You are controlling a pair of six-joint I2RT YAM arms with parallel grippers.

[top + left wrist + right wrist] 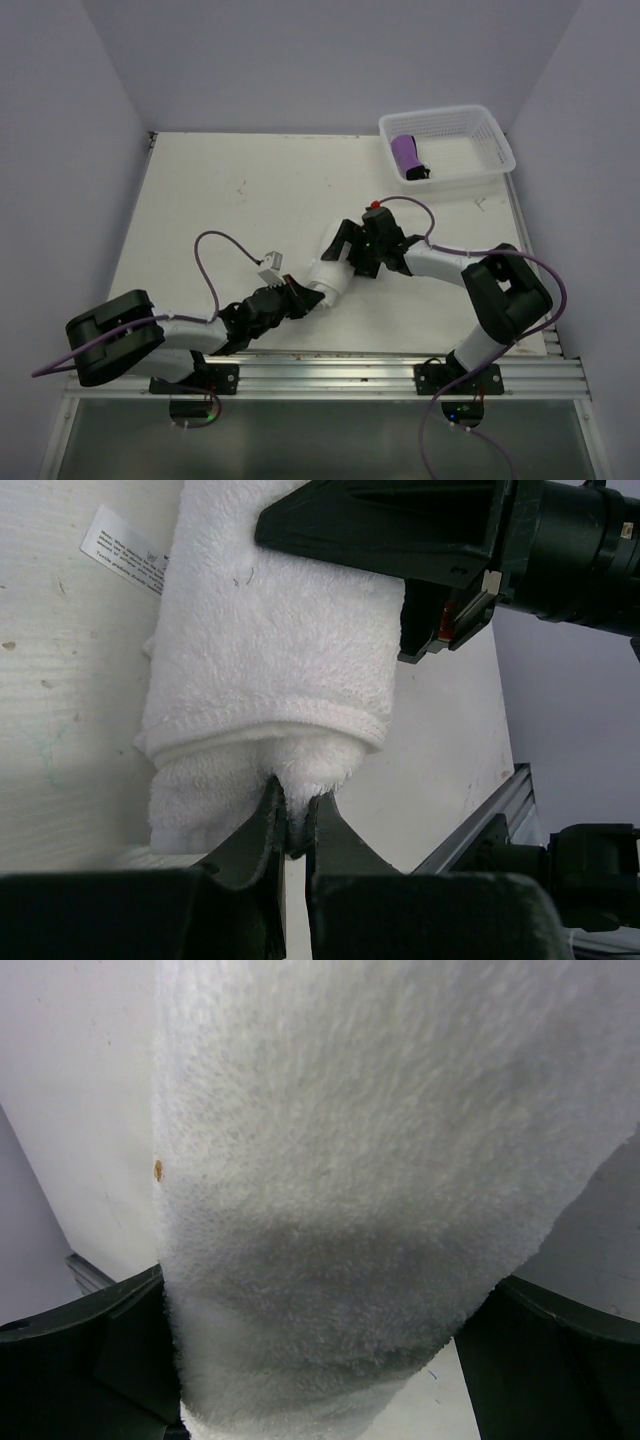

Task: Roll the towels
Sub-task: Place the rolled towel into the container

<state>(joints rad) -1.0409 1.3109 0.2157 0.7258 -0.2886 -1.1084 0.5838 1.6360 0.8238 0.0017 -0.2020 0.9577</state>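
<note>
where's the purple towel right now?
Top view, far right corner of the table: the purple towel lies inside the white basket, at its left end.

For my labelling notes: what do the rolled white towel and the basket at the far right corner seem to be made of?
The white towel looks like cotton terry: soft matte looped pile and a stitched hem, though the fibre is not certain. The basket seems to be white moulded plastic: thin rigid walls perforated in a grid.
</note>
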